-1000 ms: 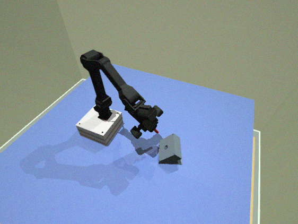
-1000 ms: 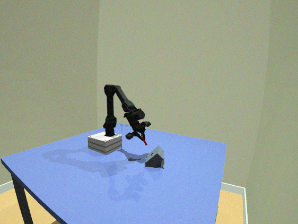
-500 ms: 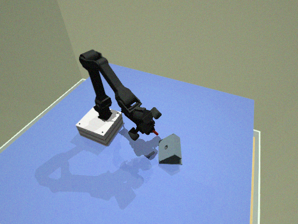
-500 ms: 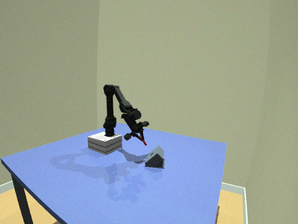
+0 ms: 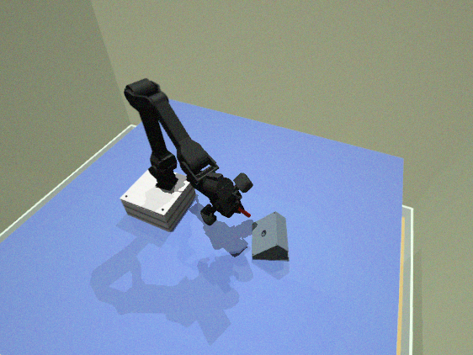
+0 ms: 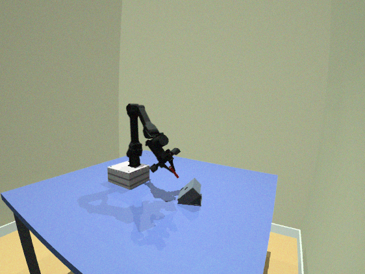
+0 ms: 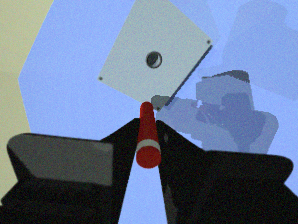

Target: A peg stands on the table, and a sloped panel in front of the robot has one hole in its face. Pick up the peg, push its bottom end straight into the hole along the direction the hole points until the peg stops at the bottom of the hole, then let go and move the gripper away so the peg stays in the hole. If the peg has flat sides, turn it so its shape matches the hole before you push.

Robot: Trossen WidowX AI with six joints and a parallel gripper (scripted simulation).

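A round red peg (image 5: 245,212) (image 6: 175,173) (image 7: 147,131) with a pale band near its top end is held in the air, tilted, its bottom end pointing down and toward the panel. My gripper (image 5: 240,207) (image 6: 171,168) (image 7: 147,124) is shut on the peg. The grey sloped panel block (image 5: 273,227) (image 6: 193,186) (image 7: 135,40) stands on the table beyond the peg's free end. Its round hole (image 5: 263,233) (image 6: 186,188) (image 7: 154,59) is in the sloped face. The peg is clear of the face. In the wrist view, the hole lies above and slightly right of the peg's bottom end.
The arm's white and grey base block (image 5: 147,206) (image 6: 129,176) stands on the blue table (image 5: 337,252) (image 6: 234,208) behind the gripper. Shadows of the arm fall on the table beside the panel block. The block's lower edge and corner are nearest the peg.
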